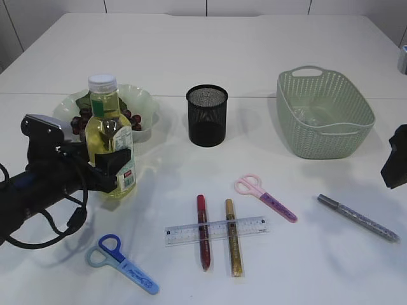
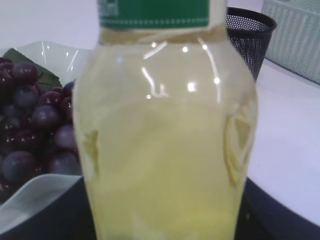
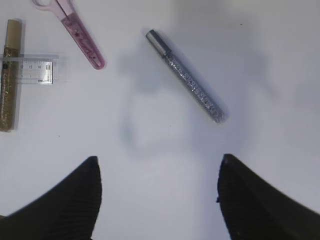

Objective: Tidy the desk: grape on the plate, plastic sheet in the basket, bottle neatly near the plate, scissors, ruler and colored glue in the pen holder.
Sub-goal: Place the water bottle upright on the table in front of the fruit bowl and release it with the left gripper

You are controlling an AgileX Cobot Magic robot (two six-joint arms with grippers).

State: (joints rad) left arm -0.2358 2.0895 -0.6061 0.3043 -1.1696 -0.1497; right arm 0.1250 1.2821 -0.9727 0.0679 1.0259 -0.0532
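My left gripper [image 1: 117, 166] is shut on the bottle [image 1: 109, 127] of yellow liquid, which stands upright just in front of the plate [image 1: 147, 101] holding the grape bunch [image 1: 79, 121]. The bottle [image 2: 165, 150] fills the left wrist view, with the grape bunch [image 2: 35, 125] to its left. Near the table's front lie blue scissors [image 1: 121, 262], pink scissors [image 1: 264, 197], and a clear ruler [image 1: 216, 230] across red glue [image 1: 203, 244] and gold glue [image 1: 233, 251]. My right gripper [image 3: 159, 167] hangs open and empty near the silver glue [image 3: 185, 75].
A black mesh pen holder [image 1: 206, 115] stands at the middle back. The green basket [image 1: 324, 114] sits at the back right with something clear inside. The table's far edge lies well behind them.
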